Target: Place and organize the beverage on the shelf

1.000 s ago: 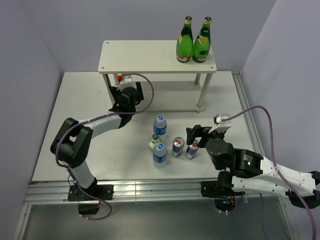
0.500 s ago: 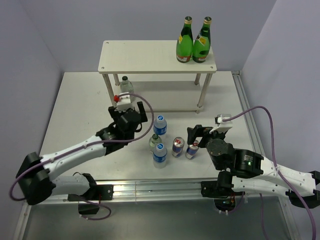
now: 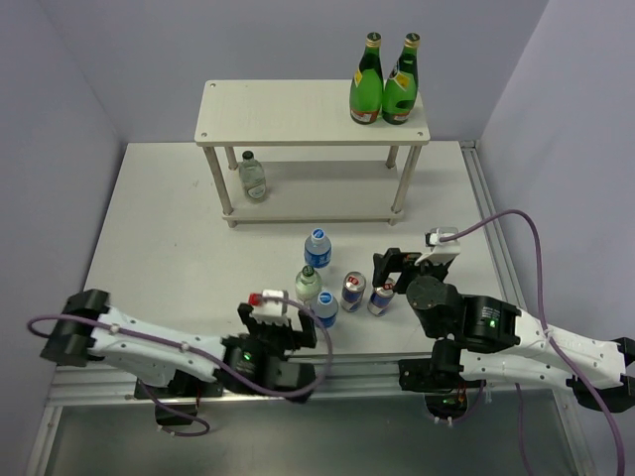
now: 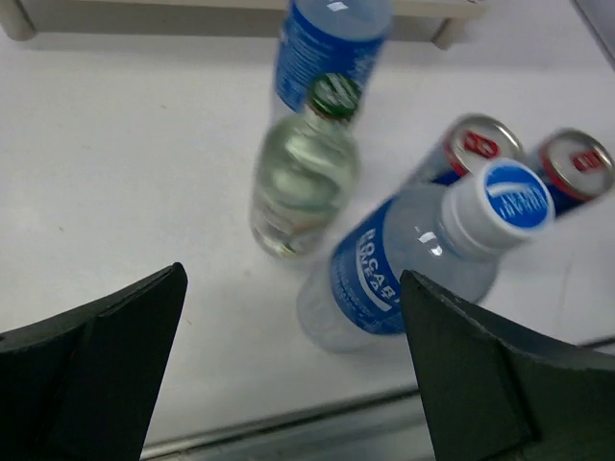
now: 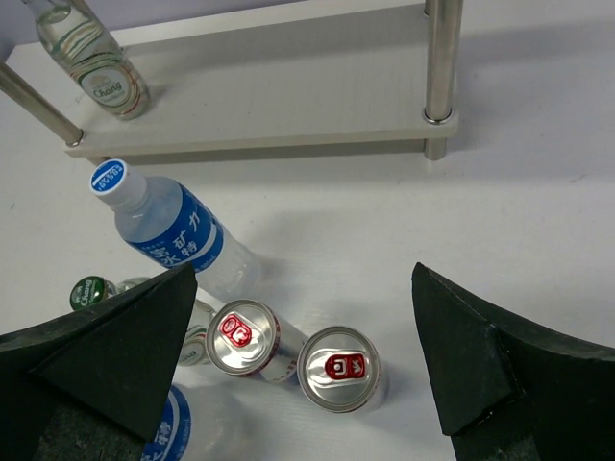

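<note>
**Top external view: five drinks on the table, three on the shelf, both pincers spread and empty**

Top external camera showed the off-white two-tier shelf (image 3: 298, 99) standing at the far side of the white table (image 3: 159, 218). Two green glass bottles (image 3: 366, 87) stood side by side at the right end of its upper board. A clear Chang bottle (image 5: 101, 67) stood upright near the left end of the lower board. Its neck was cut off by the top edge of the right wrist view.

Five drinks were clustered on the table in front of the shelf. They were a far water bottle (image 3: 317, 248), a green-capped glass bottle (image 3: 307, 285), a near water bottle (image 4: 404, 259) and two red-topped cans (image 3: 353, 291).

The left gripper (image 4: 290, 279) hung low at the near edge of the table, fingers spread wide and holding nothing. From above it covered the lower part of the near water bottle, and contact between them could not be judged. Its wrist view was blurred. There the far water bottle's cap was cut off at the top, and the cans sat half hidden behind the near water bottle.

The right gripper (image 5: 304, 271) was also spread wide and empty, just right of the cans. In its wrist view one finger hid most of the green-capped glass bottle, and the near water bottle was cut off at the bottom edge.
</note>
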Robot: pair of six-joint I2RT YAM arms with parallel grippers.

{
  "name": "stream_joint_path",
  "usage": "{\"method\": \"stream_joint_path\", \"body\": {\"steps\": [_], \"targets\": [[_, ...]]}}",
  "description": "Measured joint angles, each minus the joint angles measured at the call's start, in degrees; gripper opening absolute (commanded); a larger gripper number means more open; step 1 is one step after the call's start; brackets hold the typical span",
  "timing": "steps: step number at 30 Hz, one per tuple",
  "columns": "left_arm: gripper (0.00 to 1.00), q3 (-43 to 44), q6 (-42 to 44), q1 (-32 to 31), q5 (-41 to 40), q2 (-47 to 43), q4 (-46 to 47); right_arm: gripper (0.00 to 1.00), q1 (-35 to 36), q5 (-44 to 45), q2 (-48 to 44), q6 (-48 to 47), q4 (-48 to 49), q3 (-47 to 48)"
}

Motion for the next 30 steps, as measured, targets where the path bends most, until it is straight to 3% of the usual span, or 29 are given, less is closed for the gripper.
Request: {"method": "stream_joint_path", "body": {"steps": [3,8,19,22,27,30], "targets": [[0.99,8.66,-15.78,-7.98,-2.25,13.11,-14.58,1.00,0.11,0.09,-0.15,0.17,-0.17,0.00],[0.99,18.34,-26.53,-12.20,-2.19,34.53,-24.63,1.00,0.17,0.20,-0.55,0.50,-0.22,0.00],[0.99,18.67,-31.34,-12.04,-3.04,33.40,-30.58,1.00,0.39,0.20,-0.94,0.94,-0.66,0.00],[0.99,16.63,-25.24,-12.04,-2.99,31.32,-21.86,1.00,0.39,0.20,-0.94,0.98,-0.66,0.00],[0.99,6.54,-0.26,-11.41,1.14,22.88,7.19,1.00,0.55,0.20,-1.03,1.18,-0.68,0.00],[0.99,5.03,5.53,-10.23,2.08,21.20,13.70,1.00,0.66,0.20,-1.33,1.38,-0.72,0.00]]}}
